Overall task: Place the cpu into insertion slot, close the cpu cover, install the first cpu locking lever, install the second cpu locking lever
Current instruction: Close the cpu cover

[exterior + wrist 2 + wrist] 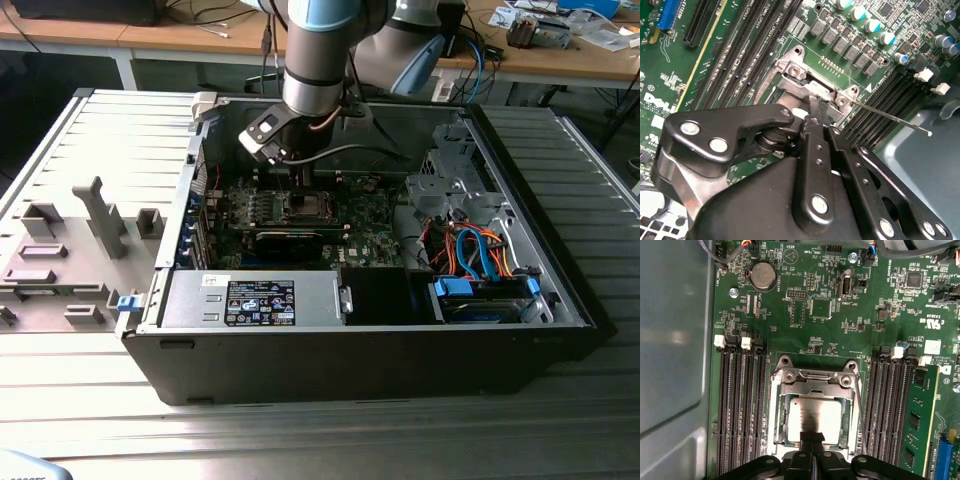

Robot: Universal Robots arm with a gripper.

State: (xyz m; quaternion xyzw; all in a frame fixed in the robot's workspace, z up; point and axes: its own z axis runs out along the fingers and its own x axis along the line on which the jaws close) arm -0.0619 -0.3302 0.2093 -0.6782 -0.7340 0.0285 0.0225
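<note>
Toward the exterior view's left edge of the tabletop [300, 440] a grey parts tray [60, 270] is seen, and across the tabletop's middle the open computer case [350, 360] is set. Inside the case the arm [320, 60] is lowered over the motherboard, with the tool [812, 439] down at the insertion slot [773, 415], which is flanked by rows of memory slots [740, 410]. The cpu [815, 417] is seated flat in that slot, and the cpu cover [812, 384] is lying down around it, its cut-out framing the chip. The tool's fingers are pressed together with nothing pinched, and their tip appears to rest at the cover's edge. A thin wire locking lever [890, 118] is sticking out from the slot's corner and is judged not yet latched. Seating the cover is judged the step in hand: force is best applied straight down on the frame's rim, never on the chip, and the free lever should be given room. Toward the exterior view's right, orange and blue cables [475, 255] are bundled.
</note>
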